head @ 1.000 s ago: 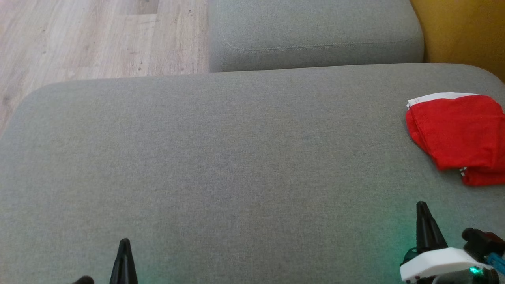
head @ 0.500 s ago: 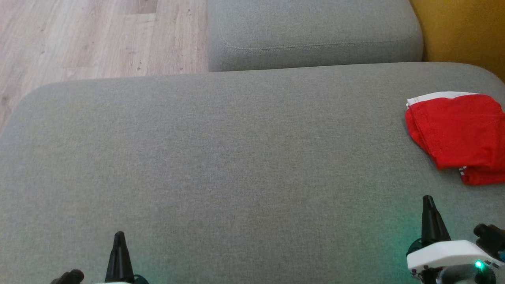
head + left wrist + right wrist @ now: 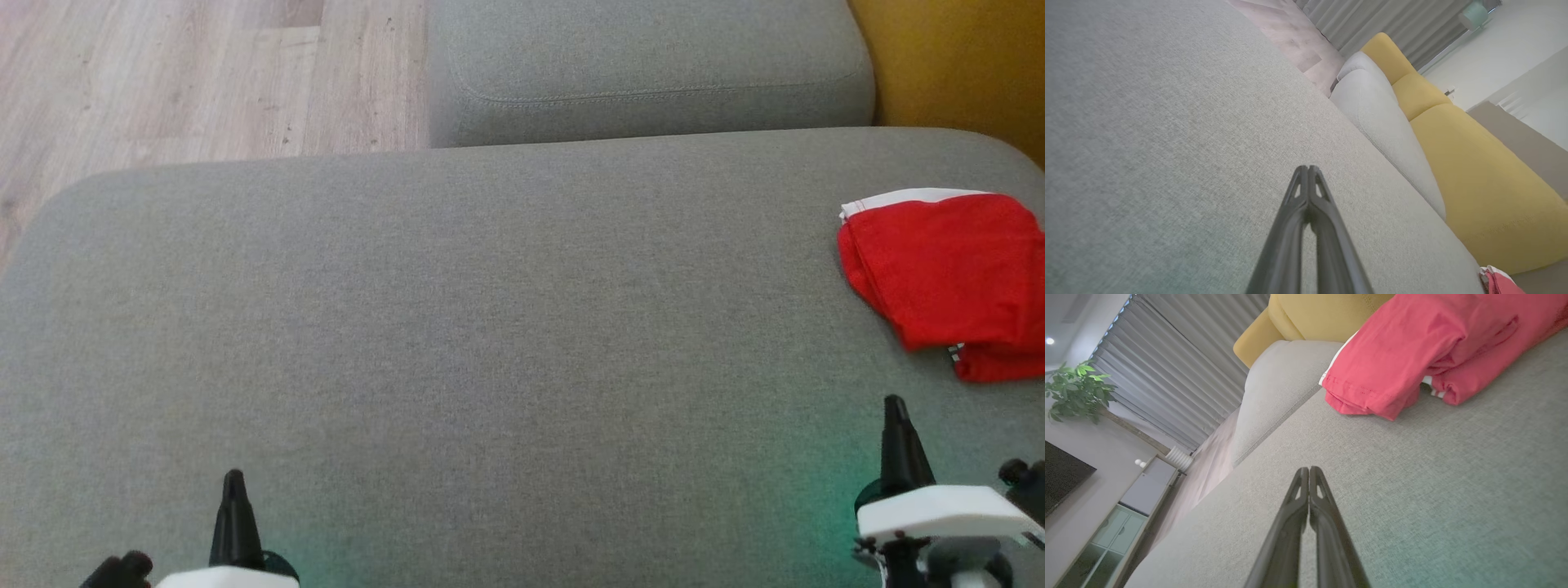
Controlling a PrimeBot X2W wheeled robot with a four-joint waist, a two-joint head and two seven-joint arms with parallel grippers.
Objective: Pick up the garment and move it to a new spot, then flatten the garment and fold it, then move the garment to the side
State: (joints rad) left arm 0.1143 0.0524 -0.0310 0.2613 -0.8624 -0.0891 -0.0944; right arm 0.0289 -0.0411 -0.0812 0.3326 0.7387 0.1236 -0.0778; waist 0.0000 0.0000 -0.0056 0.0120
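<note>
- The red folded cloth garment with a white band (image 3: 947,273) lies flat on the big grey fabric seat cushion (image 3: 490,327), by its right edge and nearer its far right corner.
- Nothing holds the garment. It lies in the same spot as a second ago.
- The left gripper (image 3: 234,490) is at the near edge of the cushion, toward its left corner. In the left wrist view its two dark fingers are pressed together with nothing between them.
- The right gripper (image 3: 896,412) is at the near edge, toward the right corner. Its fingers are pressed together too, with nothing between them.
- The right gripper is near the garment but does not touch it. The left gripper is well apart from it.
- Since a second ago, both grippers have moved a bit farther up the head view. The left one went a little to the left and the right one a little to the right. More of their white shells shows now.
- A smaller grey cushion (image 3: 645,73) sits past the far edge.
</note>
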